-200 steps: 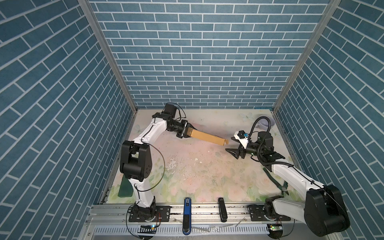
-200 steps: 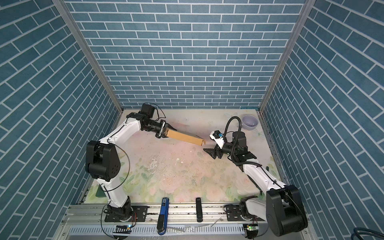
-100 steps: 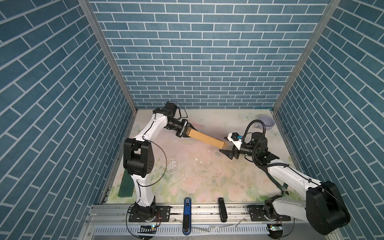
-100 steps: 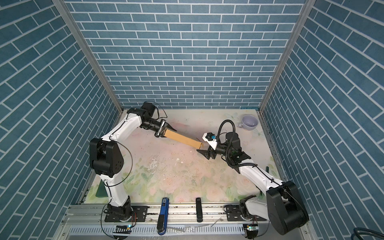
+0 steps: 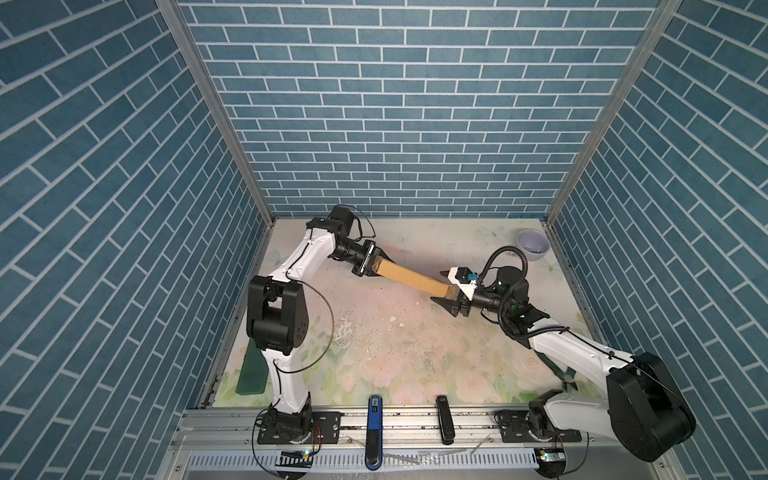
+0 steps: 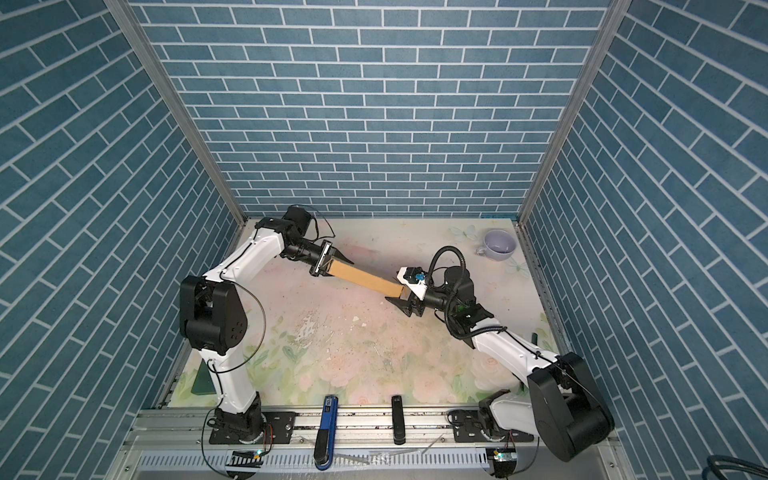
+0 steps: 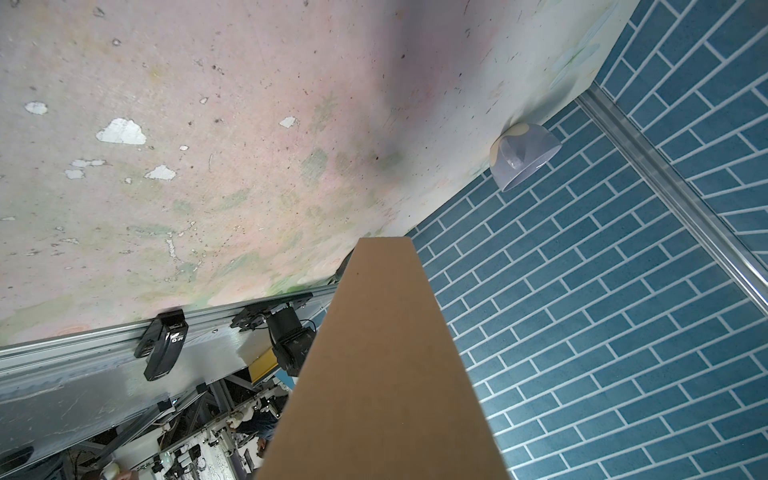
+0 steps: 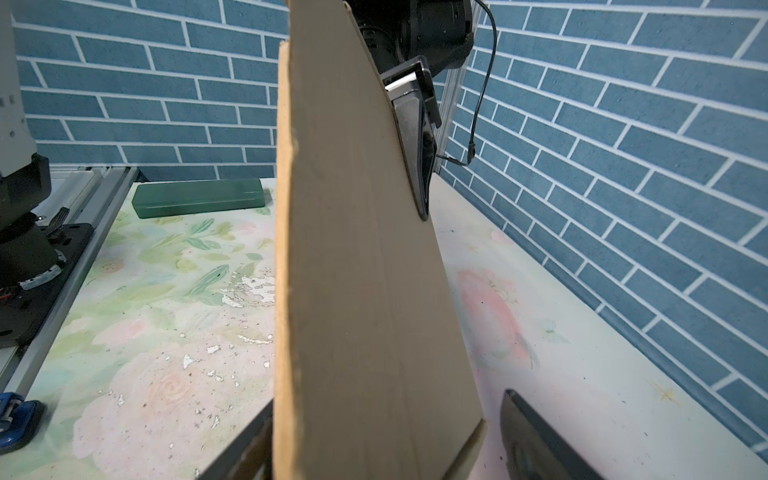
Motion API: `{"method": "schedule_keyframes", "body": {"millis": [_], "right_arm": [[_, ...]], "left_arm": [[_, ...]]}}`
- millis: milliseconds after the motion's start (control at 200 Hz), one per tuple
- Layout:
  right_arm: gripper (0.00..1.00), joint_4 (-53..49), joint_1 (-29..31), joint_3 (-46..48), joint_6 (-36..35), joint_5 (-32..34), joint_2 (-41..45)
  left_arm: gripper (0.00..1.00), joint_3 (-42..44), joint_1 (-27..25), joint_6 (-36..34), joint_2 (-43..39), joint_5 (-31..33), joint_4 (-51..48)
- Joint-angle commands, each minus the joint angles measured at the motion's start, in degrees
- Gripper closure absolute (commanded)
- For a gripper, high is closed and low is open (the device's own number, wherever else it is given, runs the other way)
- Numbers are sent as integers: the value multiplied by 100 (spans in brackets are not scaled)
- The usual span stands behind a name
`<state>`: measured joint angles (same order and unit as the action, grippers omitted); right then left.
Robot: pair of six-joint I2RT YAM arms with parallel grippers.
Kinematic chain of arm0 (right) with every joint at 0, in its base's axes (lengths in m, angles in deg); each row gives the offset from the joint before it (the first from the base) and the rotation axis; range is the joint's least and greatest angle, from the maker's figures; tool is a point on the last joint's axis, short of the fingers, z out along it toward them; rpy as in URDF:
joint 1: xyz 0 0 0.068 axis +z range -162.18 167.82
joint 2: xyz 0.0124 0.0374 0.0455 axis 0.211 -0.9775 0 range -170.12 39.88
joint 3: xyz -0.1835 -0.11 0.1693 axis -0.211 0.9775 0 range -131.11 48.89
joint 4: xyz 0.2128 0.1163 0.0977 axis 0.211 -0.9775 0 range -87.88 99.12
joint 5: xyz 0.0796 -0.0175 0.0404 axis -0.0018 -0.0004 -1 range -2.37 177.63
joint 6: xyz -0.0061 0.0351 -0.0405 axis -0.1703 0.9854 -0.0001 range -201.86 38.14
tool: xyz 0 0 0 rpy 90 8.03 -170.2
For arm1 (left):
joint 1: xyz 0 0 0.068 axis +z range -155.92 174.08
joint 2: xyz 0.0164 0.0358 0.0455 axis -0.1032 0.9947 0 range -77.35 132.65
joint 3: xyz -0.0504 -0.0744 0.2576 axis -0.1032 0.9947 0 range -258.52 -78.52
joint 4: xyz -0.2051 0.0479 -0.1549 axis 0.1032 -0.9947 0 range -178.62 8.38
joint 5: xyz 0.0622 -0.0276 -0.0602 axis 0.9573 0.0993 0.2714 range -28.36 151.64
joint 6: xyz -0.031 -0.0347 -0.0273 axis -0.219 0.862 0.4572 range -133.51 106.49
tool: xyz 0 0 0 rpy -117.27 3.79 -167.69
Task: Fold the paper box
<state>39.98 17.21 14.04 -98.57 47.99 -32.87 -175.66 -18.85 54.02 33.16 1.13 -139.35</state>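
aloft, left pincer (image 5: 380,266) clamps paper box (image 5: 409,277) (right pincer (image 5: 439,286) spread).

**Paper box (image 5: 409,277) hangs over the table (image 5: 395,345)**

It slants from back-L to centre-R, clear of the table top. Its back-L end is in the left gripper (image 5: 381,267). Its other end lies btwn the jaws of the right gripper (image 5: 438,286). Cup (image 5: 532,246): back-R corner, on the table. Flat case (image 5: 251,370): front-L edge, beside the L arm's base. Front rail (image 5: 415,414), btwn the arm bases: long tool (image 5: 374,424) L of short tool (image 5: 444,424).
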Motion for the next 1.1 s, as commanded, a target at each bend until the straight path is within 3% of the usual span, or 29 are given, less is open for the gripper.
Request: {"method": "schedule_keyframes", "body": {"millis": [0, 520, 880, 1095], "right_arm": [[22, 381, 99, 84, 27, 66, -119], [34, 1124, 278, 73, 290, 110, -466], [37, 1231, 305, 16, 313, 77, -569], [49, 1240, 313, 3, 314, 53, -582]], "left_arm": [[74, 2, 36, 23, -13, -58, 16], [74, -4, 34, -29, 29, -76, 10], [74, -46, 10, -38, 40, -92, -10], [74, -120, -16, -41, 83, -98, -32]]}}
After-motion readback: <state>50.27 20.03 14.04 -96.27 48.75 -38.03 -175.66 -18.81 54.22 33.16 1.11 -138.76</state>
